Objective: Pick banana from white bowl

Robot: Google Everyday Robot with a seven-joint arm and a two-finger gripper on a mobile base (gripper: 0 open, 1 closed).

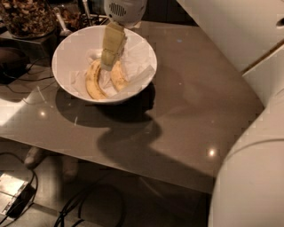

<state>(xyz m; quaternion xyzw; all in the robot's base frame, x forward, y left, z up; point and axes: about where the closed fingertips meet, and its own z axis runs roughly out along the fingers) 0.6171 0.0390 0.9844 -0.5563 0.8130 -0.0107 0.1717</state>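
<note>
The white bowl (66, 53), lined with crumpled white paper, stands at the back left of the grey table (191, 106). Two yellow bananas lie side by side in it. The straighter banana (118, 76) is on the right. A more curved banana (92, 80) is on the left. My gripper (107, 63) hangs down above the bowl from the white wrist (124, 9). Its tip appears between the upper ends of the two bananas, well above the paper. It holds nothing that I can see.
A glass container of dark brown bits (26, 17) stands behind the bowl at the far left. Cables (84, 204) lie on the floor under the table's front edge. My white arm body (253, 177) fills the right side of the view.
</note>
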